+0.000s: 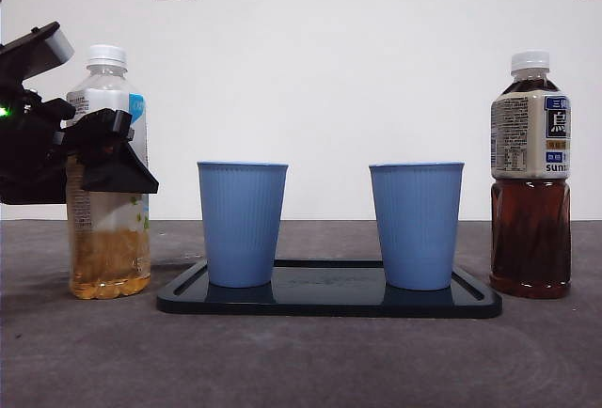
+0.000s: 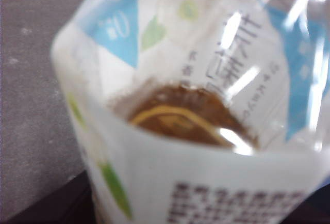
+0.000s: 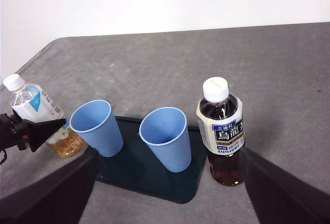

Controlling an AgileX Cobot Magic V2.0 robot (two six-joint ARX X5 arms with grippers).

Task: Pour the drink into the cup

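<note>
Left hand [image 1: 103,159] around pale bottle [image 1: 108,239].

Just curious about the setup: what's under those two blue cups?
Both blue cups stand on a dark tray that rests on the grey table. The tray's surface directly beneath each cup is covered.

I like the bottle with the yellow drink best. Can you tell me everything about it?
The clear plastic bottle stands upright on the grey table, left of the dark tray. It has a white cap, still on, and a white label with blue and green marks. Golden drink fills only its lower part. The left gripper is around its middle, black fingers against the label. It does not touch the tray.
</note>
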